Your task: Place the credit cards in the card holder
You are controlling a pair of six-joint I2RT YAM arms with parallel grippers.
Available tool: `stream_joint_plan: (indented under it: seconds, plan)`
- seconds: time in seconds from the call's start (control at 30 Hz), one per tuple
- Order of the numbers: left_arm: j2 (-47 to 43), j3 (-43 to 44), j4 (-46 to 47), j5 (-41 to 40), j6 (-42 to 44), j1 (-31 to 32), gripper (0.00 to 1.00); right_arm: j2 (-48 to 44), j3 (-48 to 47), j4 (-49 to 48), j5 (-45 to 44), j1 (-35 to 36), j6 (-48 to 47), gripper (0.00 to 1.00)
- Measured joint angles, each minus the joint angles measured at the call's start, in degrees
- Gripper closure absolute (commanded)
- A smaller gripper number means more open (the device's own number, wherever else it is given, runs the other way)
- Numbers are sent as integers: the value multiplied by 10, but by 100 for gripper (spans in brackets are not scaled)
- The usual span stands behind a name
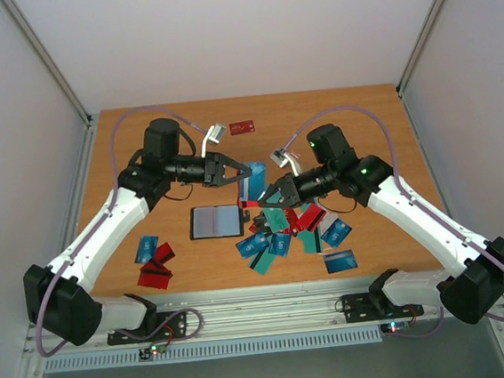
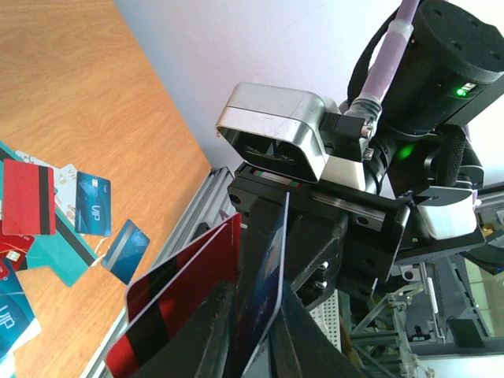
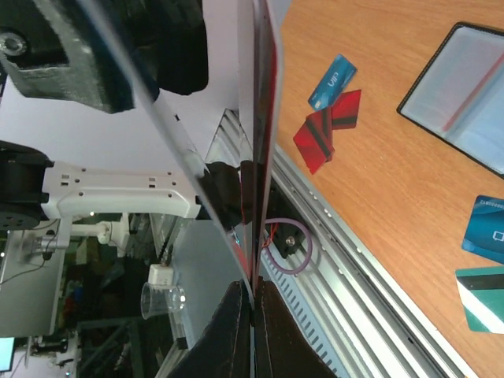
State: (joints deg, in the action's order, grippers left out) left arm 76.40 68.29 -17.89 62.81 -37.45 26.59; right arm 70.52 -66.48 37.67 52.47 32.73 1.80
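Bright, even light; soft shadows on orange-brown wooden tabletop (image 1: 197, 270). Top view sharp. Wrist views: red plastic card (image 3: 266, 94), blue plastic card (image 2: 264, 291) blurred close up.

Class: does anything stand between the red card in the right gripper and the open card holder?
Nothing visible does. The right gripper holds the red card just beside the right edge of the card holder. The blue card in the left gripper sits close behind, off that path. The loose cards lie nearer the arms.

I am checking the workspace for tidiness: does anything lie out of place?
One red card lies alone near the table's far edge, beyond the left hand, well apart from the other cards spread beside the open card holder.
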Motion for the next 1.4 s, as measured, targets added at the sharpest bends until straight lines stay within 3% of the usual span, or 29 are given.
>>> stream_joint_plan:
  seconds: [0.13,0.63,0.67,0.77,0.8,1.03,1.2,1.4]
  plan:
    - [0,-7,7,1,-1,0,99,0,0,-2,4,0,0,99]
    - [79,-17,67,-11,-5,50,100,-70,73,31,-87,-17,17,98]
    - [91,-23,79,-12,-7,52,100,-74,84,30,-96,-18,23,96]
    - [133,-43,115,-14,-12,64,100,-79,132,17,-129,-22,45,71]
    - [151,-48,128,-15,-16,66,100,-74,146,17,-144,-23,54,67]
    - [288,-40,96,-74,-4,69,100,18,188,67,-250,-53,97,48]
    - [275,6,23,-110,31,63,100,1,151,100,-273,-60,89,39]
    - [197,21,-29,-123,50,43,100,-11,109,52,-206,-67,82,35]
